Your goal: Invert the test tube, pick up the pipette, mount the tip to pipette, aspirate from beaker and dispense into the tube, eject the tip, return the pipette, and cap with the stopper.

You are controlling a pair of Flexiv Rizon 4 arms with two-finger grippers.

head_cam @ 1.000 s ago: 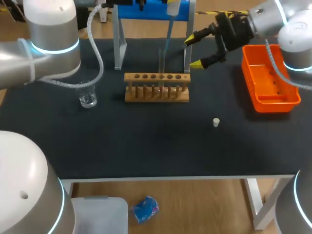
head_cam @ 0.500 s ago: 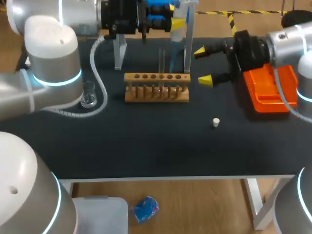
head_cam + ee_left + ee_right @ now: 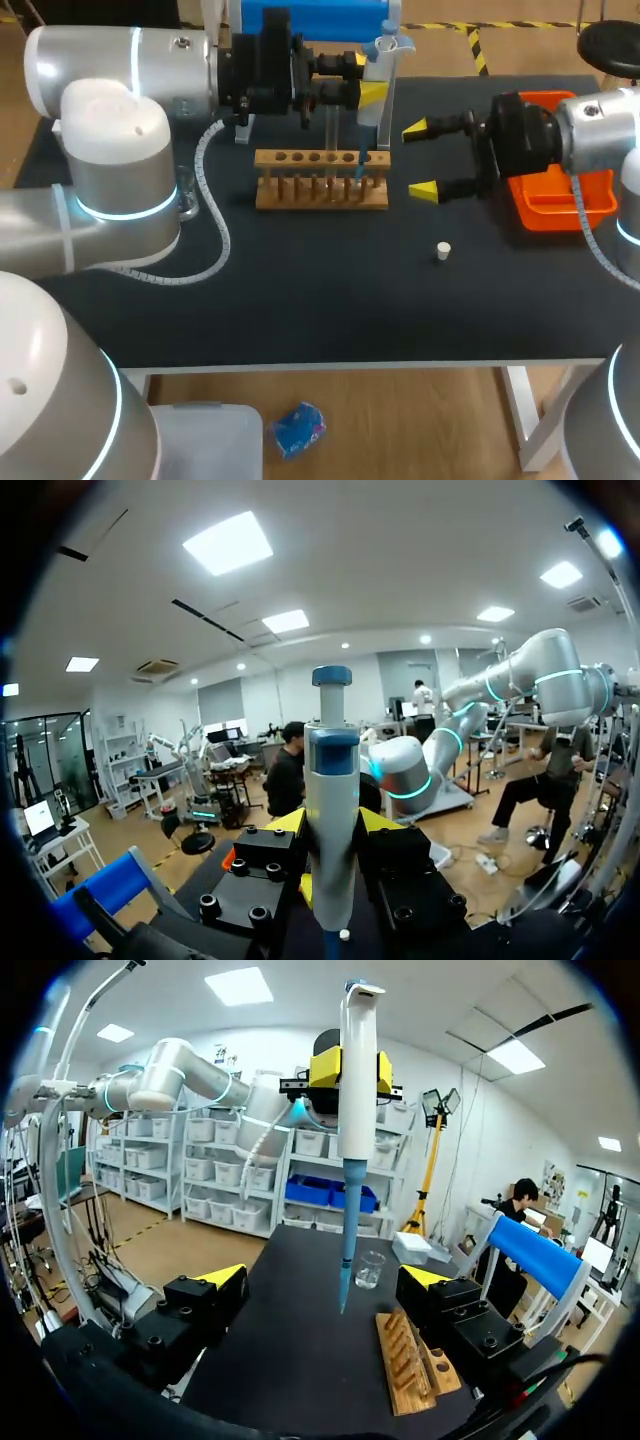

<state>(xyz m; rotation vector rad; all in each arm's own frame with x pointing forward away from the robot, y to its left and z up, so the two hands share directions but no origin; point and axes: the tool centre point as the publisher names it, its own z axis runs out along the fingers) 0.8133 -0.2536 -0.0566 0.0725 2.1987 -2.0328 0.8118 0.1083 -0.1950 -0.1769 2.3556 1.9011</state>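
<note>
**A:** Head view first. Where is the pipette?

**B:** Upper middle of the frame. The pipette (image 3: 377,68) hangs upright, with the left gripper (image 3: 352,88) clamped on its barrel. Its blue tip (image 3: 360,170) points down at the right end of the wooden rack (image 3: 320,192). The right gripper (image 3: 420,158) waits right of centre, spread wide and holding nothing.

**A:** Containers?

**B:** A glass test tube (image 3: 330,135) stands in the rack, contents not readable. The beaker (image 3: 186,200) at the left is half hidden behind the arm. The stopper (image 3: 443,250) lies loose at centre right, and the orange tray (image 3: 560,208) is at the right edge.

**A:** Left wrist view?

**B:** The fingers (image 3: 288,822) press the barrel from both sides, well below the plunger button.

**A:** Right wrist view?

**B:** The pipette hangs ahead of the open fingers (image 3: 222,1276), with the beaker (image 3: 370,1270) beyond it, fill level unclear.

**A:** Handling notes?

**B:** Likely light, stiff, smooth plastic, so grip mid-barrel. The tip is thin and probably only pressed on, so avoid side loads. The glassware is fragile and slippery.
</note>
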